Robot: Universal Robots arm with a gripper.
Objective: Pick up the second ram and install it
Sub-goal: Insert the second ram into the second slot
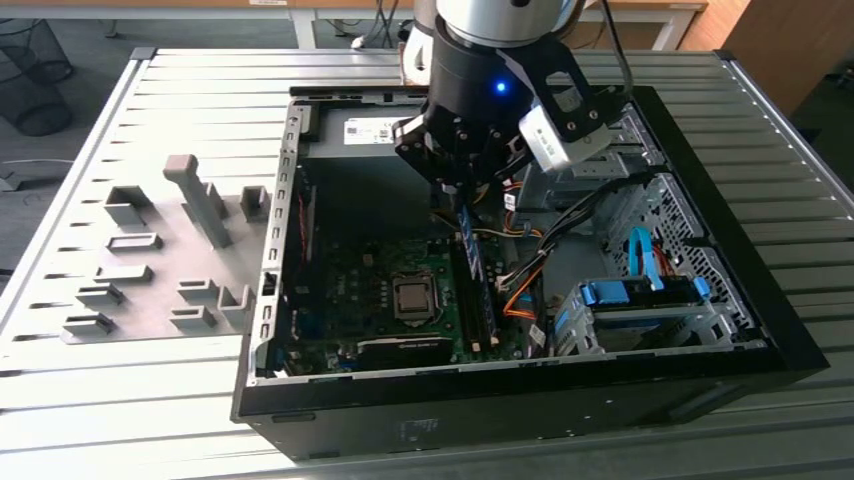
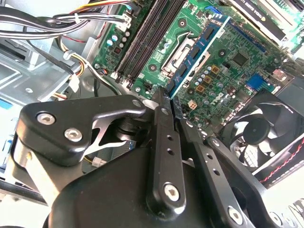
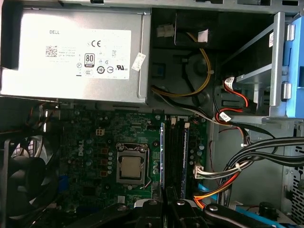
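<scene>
second ram: we see it edge-on above the motherboard, gripped at one end
gripper: jaws narrow, clamped on the stick's end
memory slots: just beside the stick, on the motherboard
power supply: beyond the motherboard, inside the case
</scene>
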